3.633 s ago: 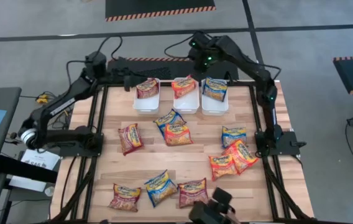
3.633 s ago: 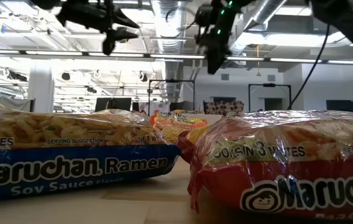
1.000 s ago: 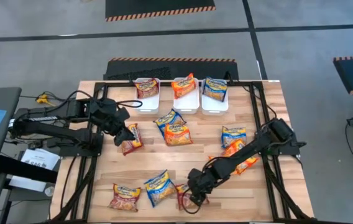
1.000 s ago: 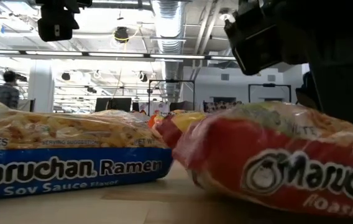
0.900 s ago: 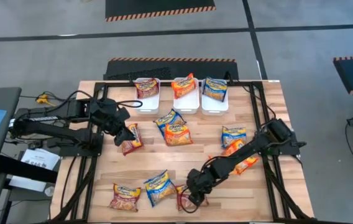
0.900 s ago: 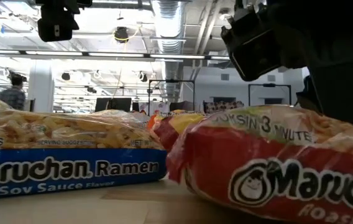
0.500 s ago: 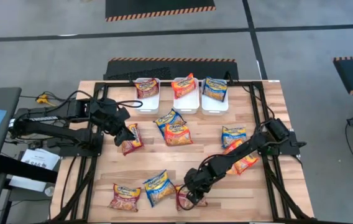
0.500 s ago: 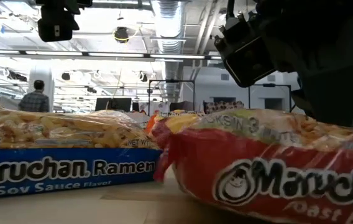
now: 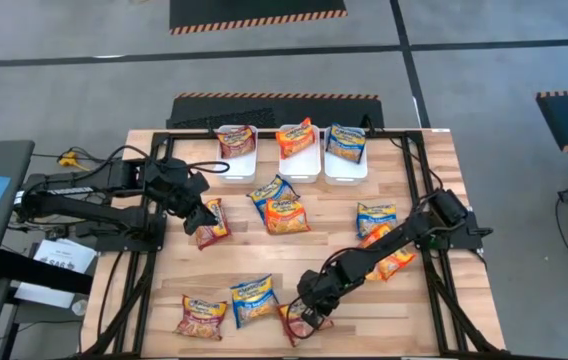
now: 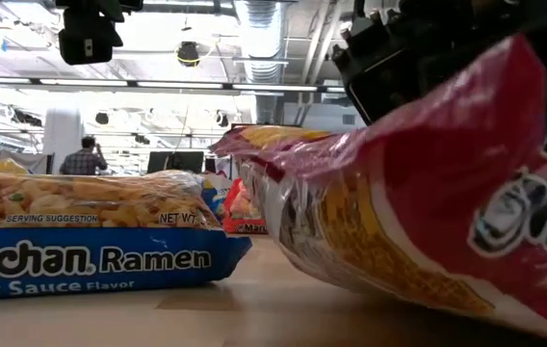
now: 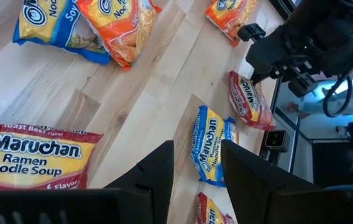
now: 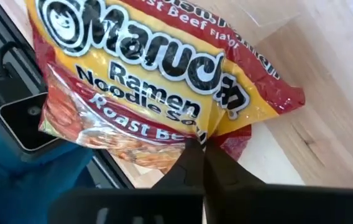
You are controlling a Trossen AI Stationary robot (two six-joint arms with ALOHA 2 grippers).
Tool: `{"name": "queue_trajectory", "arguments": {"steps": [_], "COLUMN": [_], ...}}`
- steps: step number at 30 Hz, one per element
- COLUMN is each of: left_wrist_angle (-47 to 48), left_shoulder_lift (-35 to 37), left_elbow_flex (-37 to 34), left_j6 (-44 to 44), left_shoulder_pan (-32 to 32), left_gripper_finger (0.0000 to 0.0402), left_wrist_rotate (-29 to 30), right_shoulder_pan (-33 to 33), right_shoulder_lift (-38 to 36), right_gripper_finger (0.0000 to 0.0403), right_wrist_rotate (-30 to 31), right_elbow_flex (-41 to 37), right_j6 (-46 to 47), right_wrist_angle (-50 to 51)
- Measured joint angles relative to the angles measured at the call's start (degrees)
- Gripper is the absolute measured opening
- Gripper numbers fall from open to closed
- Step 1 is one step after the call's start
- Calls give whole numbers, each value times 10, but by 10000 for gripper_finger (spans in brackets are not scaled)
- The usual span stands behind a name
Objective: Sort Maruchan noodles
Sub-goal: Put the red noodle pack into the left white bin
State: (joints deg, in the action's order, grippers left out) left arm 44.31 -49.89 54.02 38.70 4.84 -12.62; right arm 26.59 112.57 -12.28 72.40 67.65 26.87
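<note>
We find the right gripper point(image 9: 307, 318) at the table's point(image 9: 404, 300) near edge, its fingers pressed together on a fold of a maroon packet point(image 9: 294, 322). The right wrist view shows the fingertips point(image 12: 196, 163) biting a fold of the printed face, a sensible hold, since the flat crinkly body offers little else to pinch. In the low view that packet point(image 10: 418, 202) stands tilted with one end raised off the wood, which we judge to be the start of a lift.

The left gripper point(image 9: 202, 213) hangs just beside another maroon packet point(image 9: 210, 222) near the left edge, fingers partly spread and holding nothing; we take it to be waiting.

Three bins point(image 9: 234, 168) line the far edge, each already holding a packet: maroon, orange, blue. A blue packet point(image 9: 253, 301) and a further maroon one point(image 9: 198, 316) lie near the held packet; others are scattered mid-table and toward the right edge. We judge the maroon bin, at the left of the row, the likely destination.
</note>
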Motion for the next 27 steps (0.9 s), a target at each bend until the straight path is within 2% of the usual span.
{"name": "queue_trajectory", "arguments": {"steps": [13,20,27], "left_wrist_angle": [13,19,-5], "left_shoulder_lift": [0,-11,-58], "left_elbow_flex": [0,0,0], "left_j6": [30,22,21], "left_shoulder_pan": [0,0,10], "left_gripper_finger": [128,175,213], "left_wrist_rotate": [27,28,29], "right_shoulder_pan": [0,-12,-56], "right_shoulder_lift": [-125,-173,-232], "right_gripper_finger": [1,1,0], "right_wrist_rotate": [113,144,164], "right_elbow_flex": [-2,-1,0], "right_j6": [-5,-18,-54], "right_wrist_angle": [78,100,108]}}
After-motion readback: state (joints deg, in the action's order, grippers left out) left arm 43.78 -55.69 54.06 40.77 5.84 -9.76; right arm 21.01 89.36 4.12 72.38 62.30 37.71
